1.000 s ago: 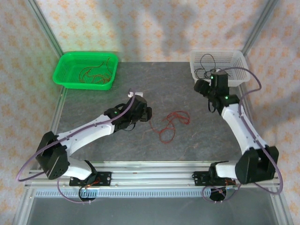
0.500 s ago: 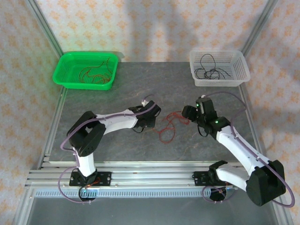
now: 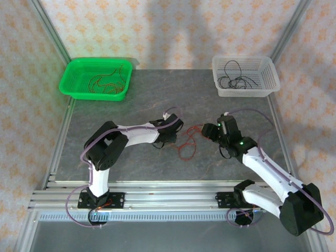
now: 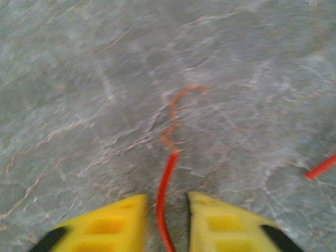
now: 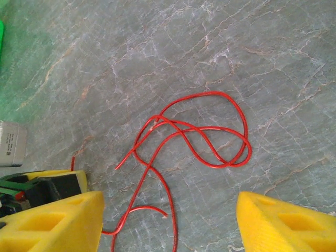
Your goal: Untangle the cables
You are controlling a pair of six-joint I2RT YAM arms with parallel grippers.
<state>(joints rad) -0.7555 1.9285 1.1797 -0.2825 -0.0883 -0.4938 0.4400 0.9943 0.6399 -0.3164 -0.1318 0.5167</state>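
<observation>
Two red cables lie looped on the counter (image 3: 131, 105). The left fingers (image 4: 110, 220) are narrowly parted astride one near its end, unclamped. The right fingers (image 5: 58, 220) are spread wide over their loops. Beyond them, two baskets are set: one green basket (image 3: 71, 86), one white basket (image 3: 270, 71).

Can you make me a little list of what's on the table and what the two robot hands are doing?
Table: grey, stone-patterned top
Loose in the middle: two red cables in tangled loops, lying between the two grippers
Left gripper: one red cable runs between its fingers, with gaps on both sides, not pinched yet
Right gripper: wide open, the loops in front of it
Green basket: red cables inside
White basket: black cables inside
</observation>
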